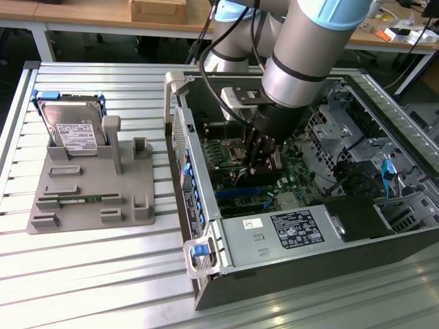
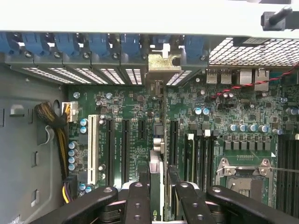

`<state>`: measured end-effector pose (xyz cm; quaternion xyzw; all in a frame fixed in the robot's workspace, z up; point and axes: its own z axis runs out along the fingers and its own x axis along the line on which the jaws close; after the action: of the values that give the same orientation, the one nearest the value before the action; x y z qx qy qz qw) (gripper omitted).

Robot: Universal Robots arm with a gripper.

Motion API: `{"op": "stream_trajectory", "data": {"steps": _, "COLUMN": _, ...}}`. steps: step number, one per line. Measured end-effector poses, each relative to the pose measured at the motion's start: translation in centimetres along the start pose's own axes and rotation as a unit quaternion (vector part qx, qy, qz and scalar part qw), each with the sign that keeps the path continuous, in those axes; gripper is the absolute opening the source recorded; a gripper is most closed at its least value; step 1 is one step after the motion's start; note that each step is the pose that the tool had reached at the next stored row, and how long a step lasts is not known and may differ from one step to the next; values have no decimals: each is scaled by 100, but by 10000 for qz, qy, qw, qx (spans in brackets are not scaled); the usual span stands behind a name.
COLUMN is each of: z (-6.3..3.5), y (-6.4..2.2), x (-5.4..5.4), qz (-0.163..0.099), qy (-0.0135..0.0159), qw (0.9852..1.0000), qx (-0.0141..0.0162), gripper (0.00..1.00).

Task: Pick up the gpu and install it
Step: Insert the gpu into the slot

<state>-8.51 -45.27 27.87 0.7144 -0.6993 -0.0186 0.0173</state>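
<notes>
**Card held edge-on over the slots**

While the arm reaches down into the open computer case [image 1: 288, 274], the gripper [image 2: 158, 196] is closed narrow on the gpu [image 2: 156, 172], which stands on edge between the fingers [image 2: 138, 200]. From the wrist view the card appears as a thin upright strip, its silver end bracket [image 2: 163, 63] reaching to the row of blue slot clips [image 2: 100, 44] on the case's back wall. Holding it upright and in line with the long black sockets [image 2: 126, 149] of the green board [image 2: 233, 107] seems meant to let its lower edge meet one socket squarely; whether it is already seated I cannot tell.

On the exterior view's left, well apart from the case, a grey holder [image 1: 92, 188] carries a hard drive [image 1: 72, 130] standing upright at its far end and a narrow green memory stick [image 1: 82, 199] lying near its front. Case and holder both rest on a ribbed metal table [image 1: 103, 274], likely so each part has a fixed, known place. Beyond the table stand wooden benches [image 1: 89, 14] with a cardboard box [image 1: 158, 10]
</notes>
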Motion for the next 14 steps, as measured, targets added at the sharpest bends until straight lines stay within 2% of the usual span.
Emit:
{"op": "stream_trajectory", "data": {"steps": 6, "z": 85, "y": 21, "x": 1, "qz": 1, "qy": 21, "qw": 10000, "qx": -2, "gripper": 26}}
{"op": "stream_trajectory", "data": {"steps": 14, "z": 90, "y": 84, "x": -2, "qz": 1, "qy": 17, "qw": 10000, "qx": 9, "gripper": 26}}
